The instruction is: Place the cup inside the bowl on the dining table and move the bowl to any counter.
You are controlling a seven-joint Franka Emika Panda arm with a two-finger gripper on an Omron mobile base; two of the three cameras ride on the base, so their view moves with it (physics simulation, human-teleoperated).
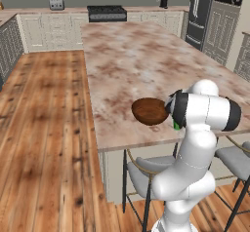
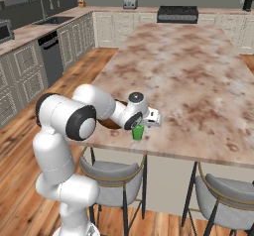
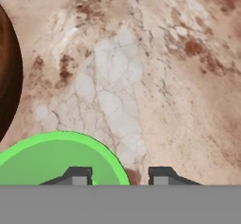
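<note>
Hand view, left to right. The bowl enters at the left edge as a dark reddish-brown curved wall with a wood-like grain. It sits on the tabletop, beige-brown marbled stone with a paler veined patch at centre.

Lower left, the cup shows as a bright green disc with a lighter green rim, seen from above. It stands upright, near the bowl but apart from it.

My claw is at the bottom. One fingertip stands inside the cup's rim line and the other stands just outside it, over bare stone. The cup's right wall lies between the two tips. The tips stand part-way apart. I cannot tell whether they press the wall or merely straddle it.

Left base view: the bowl rests near the tabletop's near edge. It is wide, shallow and round. Just right of it, a sliver of the green cup shows below my forearm.

Right base view: the bowl is largely hidden behind my arm. The cup, a small tapered tumbler without a handle, stands under my claw close to the tabletop's near edge, above the grey stools.
</note>
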